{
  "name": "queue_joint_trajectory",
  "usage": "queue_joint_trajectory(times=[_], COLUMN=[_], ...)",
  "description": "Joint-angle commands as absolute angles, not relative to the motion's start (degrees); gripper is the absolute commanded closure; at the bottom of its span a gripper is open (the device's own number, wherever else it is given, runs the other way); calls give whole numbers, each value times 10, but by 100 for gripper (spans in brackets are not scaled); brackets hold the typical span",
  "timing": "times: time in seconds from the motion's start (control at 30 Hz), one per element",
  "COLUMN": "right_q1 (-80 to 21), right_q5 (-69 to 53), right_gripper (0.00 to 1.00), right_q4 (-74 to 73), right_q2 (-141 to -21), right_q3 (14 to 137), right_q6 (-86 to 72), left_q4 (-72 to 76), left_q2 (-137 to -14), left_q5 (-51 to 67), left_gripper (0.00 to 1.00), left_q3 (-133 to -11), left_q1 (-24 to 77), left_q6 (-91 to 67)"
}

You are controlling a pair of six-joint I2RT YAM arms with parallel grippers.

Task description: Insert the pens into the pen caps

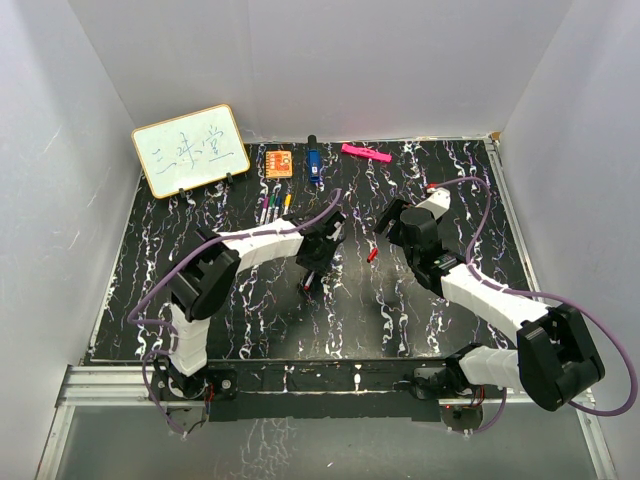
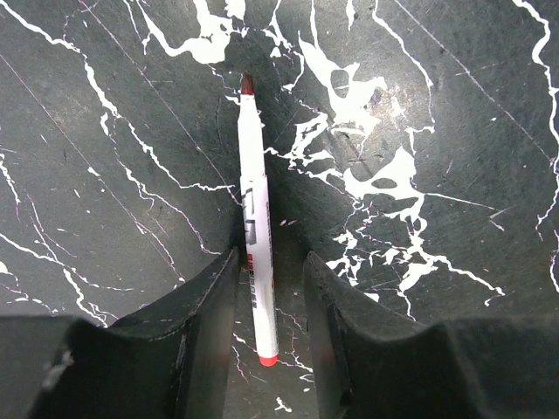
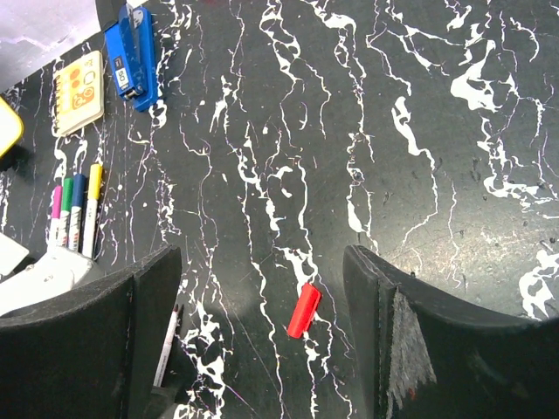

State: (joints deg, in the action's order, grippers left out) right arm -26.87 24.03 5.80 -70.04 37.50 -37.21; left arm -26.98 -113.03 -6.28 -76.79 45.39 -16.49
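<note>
On the black marbled table (image 1: 250, 320), left to right: a whiteboard (image 1: 190, 150) is propped at the far left corner, and to its right a row of pens (image 1: 274, 207) lies side by side, their coloured ends apparently capped. Nearer the middle, the left gripper (image 2: 272, 257) is down at the surface, straddling a red-tipped pen (image 2: 251, 201) that lies flat, tip pointing away from the wrist. Its black fingers (image 2: 205, 305) stand partly apart; the left one sits just beside the barrel while a gap shows on the other side, so nothing is clamped yet. Further right the red cap (image 3: 304, 311) lies loose on the table, well apart from the pen. The right gripper (image 3: 262, 253) hangs over it with jaws spread wide and empty. The step in hand looks like the pickup of the pen. It would go best with the jaws centred so both pads meet the barrel together and do not roll it. The grip should also sit well back from the tip, leaving enough exposed to enter the cap.
</note>
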Motion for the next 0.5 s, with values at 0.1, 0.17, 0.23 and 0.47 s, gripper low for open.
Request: queue_joint_trajectory(times=[0.1,0.17,0.23,0.47], right_q1=[-269,-268,-268,-269], right_q5=[238,237,236,236], right_gripper=[28,28,29,30], right_q4=[81,81,80,62], right_q2=[-698,-700,-702,-706], right_q3=[380,381,381,384], right_q6=[-391,-392,-392,-393], left_q4=[-393,-396,-398,-408], left_q2=[-1206,-1212,-1218,-1236], left_q5=[-82,-85,-85,-62], left_gripper=[69,72,79,100], left_q3=[-747,-748,-746,-743], left_q1=[447,447,446,436], left_q6=[-145,-143,-143,-125])
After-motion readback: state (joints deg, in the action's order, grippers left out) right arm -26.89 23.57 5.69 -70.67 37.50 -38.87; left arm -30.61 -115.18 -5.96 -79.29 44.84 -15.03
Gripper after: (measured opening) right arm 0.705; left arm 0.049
